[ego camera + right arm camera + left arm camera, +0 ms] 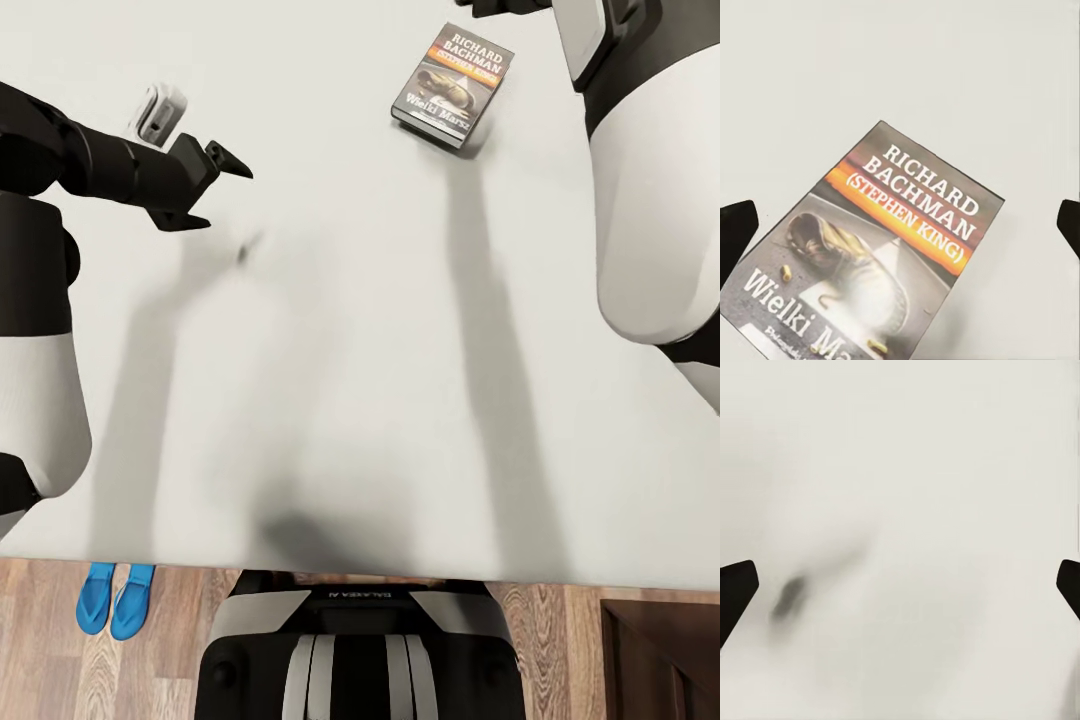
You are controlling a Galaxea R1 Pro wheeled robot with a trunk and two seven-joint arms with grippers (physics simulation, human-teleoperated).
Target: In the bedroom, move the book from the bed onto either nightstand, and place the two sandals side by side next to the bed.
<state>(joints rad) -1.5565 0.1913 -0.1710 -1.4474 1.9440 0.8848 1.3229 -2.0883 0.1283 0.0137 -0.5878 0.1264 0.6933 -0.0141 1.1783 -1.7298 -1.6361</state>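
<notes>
- Fingers of the black left gripper [221,190] are spread wide apart, holding nothing, hovering above the off-white flat mattress of the bed [360,400].
- The right gripper [900,225] is likewise spread wide, empty, poised right over the small dark paperback book [453,85] with its orange band and white lettering; the book [877,262] lies flat on the mattress, untouched.
- A small white-grey object [160,112] rests on the mattress, beyond the left gripper.
- The two bright blue flat sandals [115,598] lie side by side on the wooden floor [60,660], just beside the bed's near edge.
- A dark-brown glossy wooden cabinet [660,660] stands on the floor against that same edge.
</notes>
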